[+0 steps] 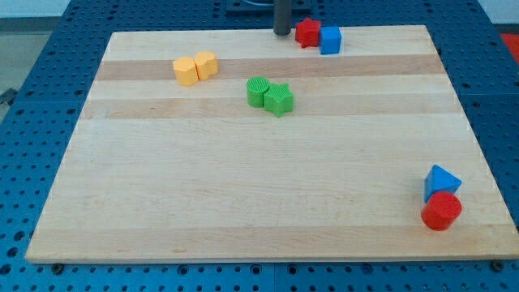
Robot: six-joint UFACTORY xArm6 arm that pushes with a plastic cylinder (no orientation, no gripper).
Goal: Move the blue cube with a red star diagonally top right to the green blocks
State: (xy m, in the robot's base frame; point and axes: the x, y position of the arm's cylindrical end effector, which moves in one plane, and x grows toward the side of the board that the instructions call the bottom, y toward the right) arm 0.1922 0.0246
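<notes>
A blue cube sits at the view's top edge of the wooden board, touching a red star-shaped block on its left. Two green blocks stand together left of and below them: a round green block and a green star, touching. My tip is at the view's top, just left of the red star, with a small gap, and above the green blocks.
Two yellow blocks sit together at the upper left. A blue triangular block and a red cylinder touch near the lower right corner. A blue perforated table surrounds the board.
</notes>
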